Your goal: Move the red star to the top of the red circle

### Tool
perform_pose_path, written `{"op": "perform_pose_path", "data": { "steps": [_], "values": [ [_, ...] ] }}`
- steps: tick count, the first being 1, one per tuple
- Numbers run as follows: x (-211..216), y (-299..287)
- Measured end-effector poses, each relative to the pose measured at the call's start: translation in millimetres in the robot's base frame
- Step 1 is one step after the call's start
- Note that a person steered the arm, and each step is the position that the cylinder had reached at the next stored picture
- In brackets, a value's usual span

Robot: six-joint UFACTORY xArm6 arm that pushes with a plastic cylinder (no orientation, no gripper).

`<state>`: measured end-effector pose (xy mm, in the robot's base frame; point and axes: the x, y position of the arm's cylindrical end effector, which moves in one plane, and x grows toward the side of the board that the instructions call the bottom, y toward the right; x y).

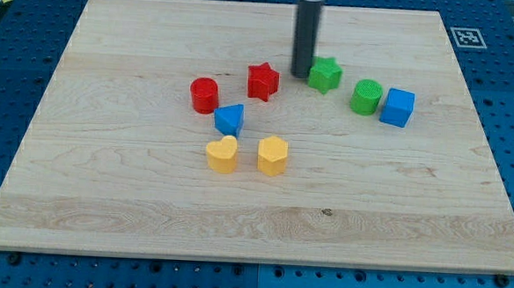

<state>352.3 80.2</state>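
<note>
Wooden worktop (104,198), eight small blocks in a loose cluster near the middle.

Red star (263,81) sits just to the view's right of the red circle (204,94) and slightly nearer the view's top; the two are near but apart.

My tip (301,74) rests on the board between the red star and the green star (325,73), close against the green star, a small gap from the red one. No pincer on this rig: a plain rod, holding nothing.

Key relation: red star lies to the view's left of my tip, a touch lower. Goal spot, above the red circle, is further left. A leftward push, biased toward the view's top, looks right.

Blue triangle (229,119) below the red pair; likely clear of the path.
</note>
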Motion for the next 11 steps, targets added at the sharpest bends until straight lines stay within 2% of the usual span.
{"op": "perform_pose_path", "data": {
  "steps": [1,2,3,5,7,8,9,10,11],
  "values": [
    [13,34],
    [47,21],
    [57,-8],
    [28,-84],
    [-45,-134],
    [-67,-179],
    [-54,-219],
    [-37,-218],
    [-61,-205]
  ]
}}
